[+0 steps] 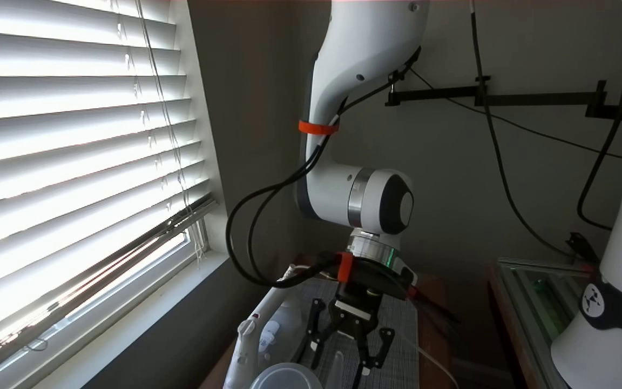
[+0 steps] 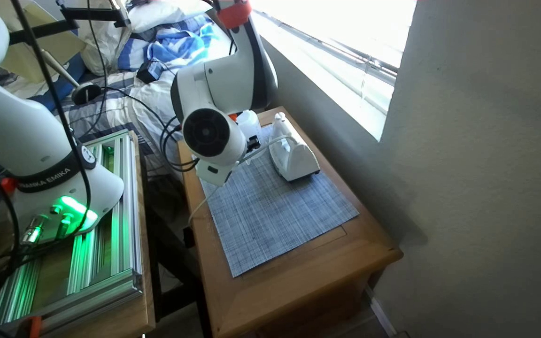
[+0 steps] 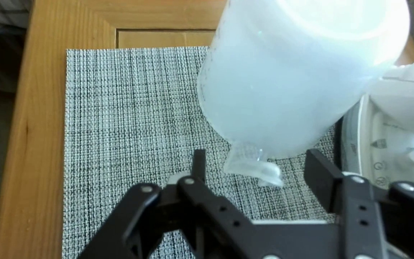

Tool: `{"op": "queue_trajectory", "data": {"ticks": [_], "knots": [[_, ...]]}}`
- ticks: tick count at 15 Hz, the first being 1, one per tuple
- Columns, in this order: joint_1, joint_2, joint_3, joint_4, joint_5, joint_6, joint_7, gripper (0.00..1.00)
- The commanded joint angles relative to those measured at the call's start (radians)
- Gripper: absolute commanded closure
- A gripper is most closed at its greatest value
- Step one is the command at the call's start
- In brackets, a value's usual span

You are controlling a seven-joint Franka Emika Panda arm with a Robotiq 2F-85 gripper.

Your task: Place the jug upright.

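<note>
Brown wooden desk, grey woven rectangular mat laid on top. Translucent whitish plastic cylindrical jug: standing on the mat, seemingly upside down, near a white plastic clothes iron. Black two-fingered pincer: apart, holding nothing; the jug's clear handle-like tab shows between its tips in the wrist view. Step in hand, as judged: lining up the grasp. Next move likely calls for closing on that tab, then lifting and inverting the jug.
</note>
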Motion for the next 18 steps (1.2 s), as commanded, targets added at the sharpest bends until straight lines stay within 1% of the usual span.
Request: {"op": "queue_trajectory", "data": {"ticks": [1, 2, 3, 4, 5, 8, 10, 11, 12, 13, 14, 15, 18], "knots": [[0.012, 0.027, -0.02, 0.022, 0.036, -0.015, 0.017, 0.07], [0.011, 0.03, -0.022, 0.023, 0.037, -0.016, 0.02, 0.2], [0.011, 0.034, -0.023, 0.026, 0.036, -0.017, 0.024, 0.36], [0.011, 0.036, -0.023, 0.028, 0.037, -0.018, 0.027, 0.37], [0.011, 0.038, -0.024, 0.029, 0.037, -0.018, 0.029, 0.43], [0.013, 0.038, -0.024, 0.029, 0.036, -0.016, 0.036, 0.67], [0.014, 0.036, -0.024, 0.028, 0.036, -0.015, 0.04, 0.79], [0.014, 0.036, -0.024, 0.028, 0.036, -0.015, 0.041, 0.88], [0.014, 0.036, -0.024, 0.028, 0.036, -0.015, 0.041, 0.94], [0.014, 0.036, -0.025, 0.029, 0.036, -0.014, 0.041, 0.96], [0.013, 0.037, -0.025, 0.029, 0.036, -0.014, 0.042, 0.93], [0.013, 0.037, -0.025, 0.029, 0.036, -0.014, 0.043, 0.92], [0.016, 0.03, -0.027, 0.026, 0.031, -0.009, 0.042, 0.94]]}}
